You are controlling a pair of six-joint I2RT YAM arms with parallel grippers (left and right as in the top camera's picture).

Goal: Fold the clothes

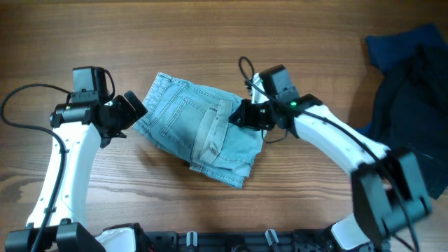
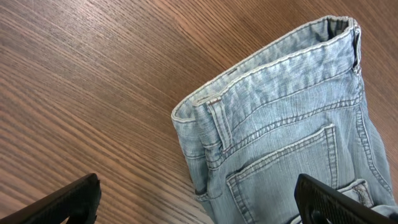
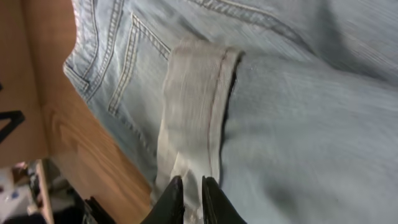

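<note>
Clothes [image 1: 199, 129] sit on the bench [image 1: 210, 42] in a compact bundle, seemingly nearly done. Left tool [image 1: 135, 112] gapes beside the waistband [image 2: 261, 68]. Right tool [image 3: 192, 186] is almost closed at the cuff [image 3: 196, 106], and I can't tell if it's gripping.

Both arms: wht smooth rounded links, blk joints. The left arm [image 1: 70, 150] has a blk boxy cam module [image 1: 91, 78] at wrist + thin blk cable [image 1: 31, 87] curving off its side. The right arm [image 1: 329, 136]: same build, small green LED [image 1: 292, 105] on blk wrist housing, blk cable loop [image 1: 241, 66] by it, big blk motor block [image 1: 392, 189] lower down. Wrist views: left fingers [image 2: 339, 202] blk, flat, wide, w/ fine textured face; right fingers [image 3: 169, 202] blk, slim, tapered, glossy.
</note>
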